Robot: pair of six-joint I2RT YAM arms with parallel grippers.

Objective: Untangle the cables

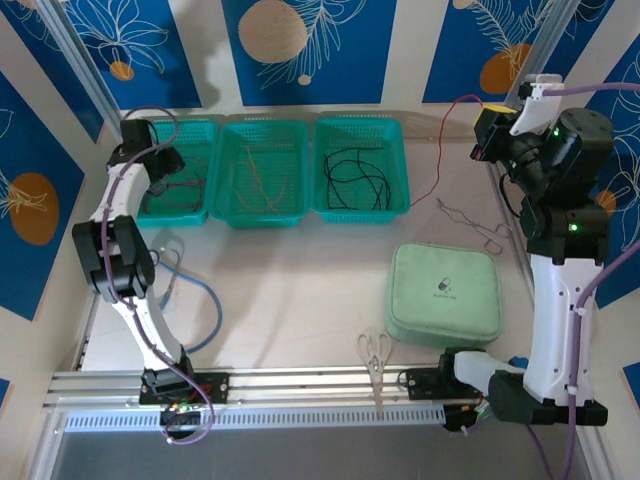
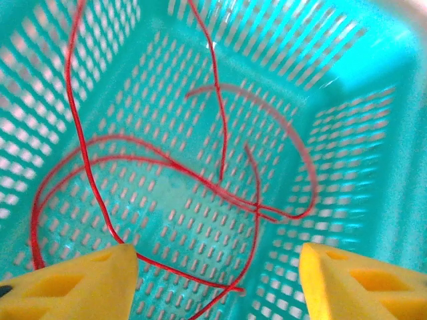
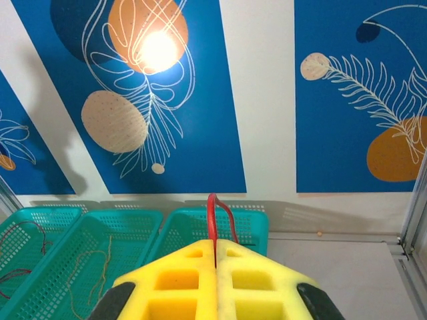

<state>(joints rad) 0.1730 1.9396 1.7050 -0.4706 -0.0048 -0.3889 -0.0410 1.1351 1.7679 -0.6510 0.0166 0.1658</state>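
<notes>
Left claw (image 2: pixel 217 267) over cables (image 2: pixel 223 133) in basket (image 2: pixel 373 100)

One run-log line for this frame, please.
left gripper: open over left basket | loose red cables: inside it | right gripper: shut on single red cable

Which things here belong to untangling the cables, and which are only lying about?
Job: red cables in a basket; tan cables; black cables; held red cable in right gripper.
Lying about: scissors; green case; blue tubing.
</notes>
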